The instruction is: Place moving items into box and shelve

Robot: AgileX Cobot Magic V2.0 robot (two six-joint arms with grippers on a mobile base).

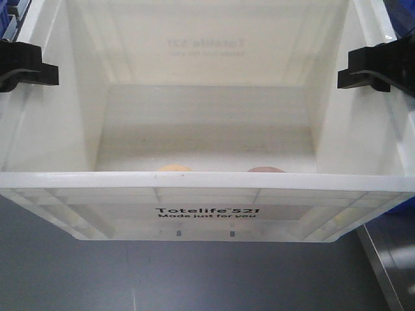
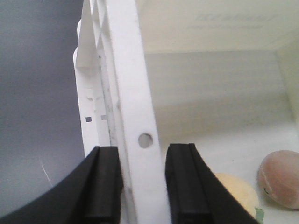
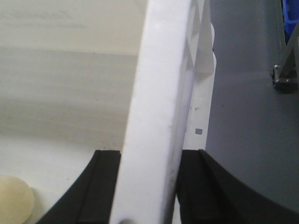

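A white plastic box marked "Totelife 521" (image 1: 207, 180) fills the front view. Inside, by the near wall, lie a pale yellow round item (image 1: 174, 168) and a pinkish round item (image 1: 266, 169). My left gripper (image 1: 26, 65) is shut on the box's left rim (image 2: 128, 70), one finger inside and one outside. My right gripper (image 1: 376, 65) is shut on the right rim (image 3: 163, 93) in the same way. The left wrist view shows the gripper (image 2: 142, 154), the yellow item (image 2: 238, 191) and the pink item (image 2: 282, 179). The right wrist view shows the gripper (image 3: 149, 156) and the yellow item's edge (image 3: 14, 198).
A grey table top (image 1: 162, 272) lies below the box. Blue bins (image 1: 10, 16) show at the top left, and more blue (image 3: 290, 18) with a metal frame (image 3: 285, 74) to the right. A metal edge (image 1: 389, 259) runs along the bottom right.
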